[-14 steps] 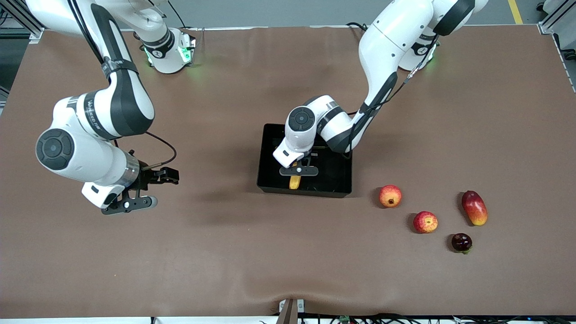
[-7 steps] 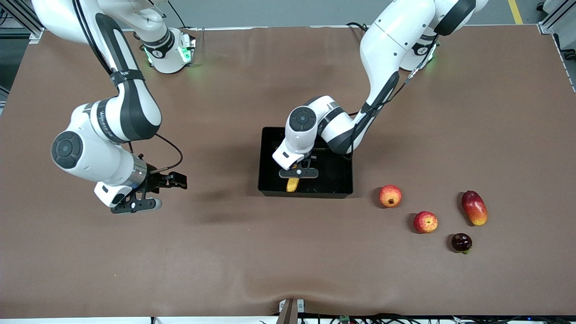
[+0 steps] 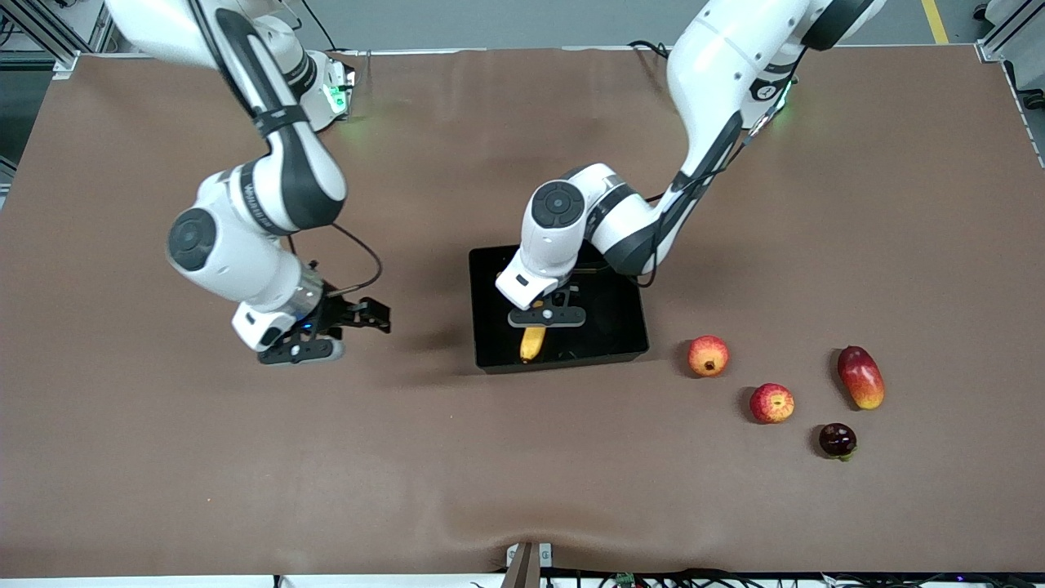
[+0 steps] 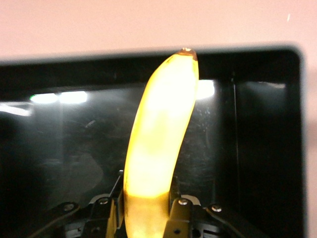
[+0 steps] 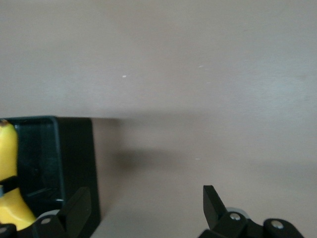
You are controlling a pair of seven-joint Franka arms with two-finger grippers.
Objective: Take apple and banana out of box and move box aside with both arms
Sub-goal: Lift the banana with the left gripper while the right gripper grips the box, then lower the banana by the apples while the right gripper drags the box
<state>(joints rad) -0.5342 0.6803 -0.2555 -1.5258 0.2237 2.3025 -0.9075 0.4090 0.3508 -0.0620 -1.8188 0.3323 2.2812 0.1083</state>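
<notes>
Box [image 3: 624, 322]: glossy black tray at the centre of the surface [image 3: 522, 474]. Judge it light, stiff and slick; you would want one gripper on each short wall. No label shows on it.

Banana [image 3: 532, 343]: held above the box, tip toward 6 o'clock near the wall closest to the front camera. The left gripper [image 3: 545, 317] is clamped around its middle. Treat it as light, soft and easily bruised, and it may swing from that hold, so lift gently. No sticker in sight.

Apple [image 3: 771, 403]: already out on the surface, at about 4 o'clock from the box. Firm, smooth, prone to roll.

Right gripper [image 3: 314, 335]: jaws spread and empty, above the surface at the box's 9 o'clock. Faint lettering runs along the right arm's black band; you cannot read it.
</notes>
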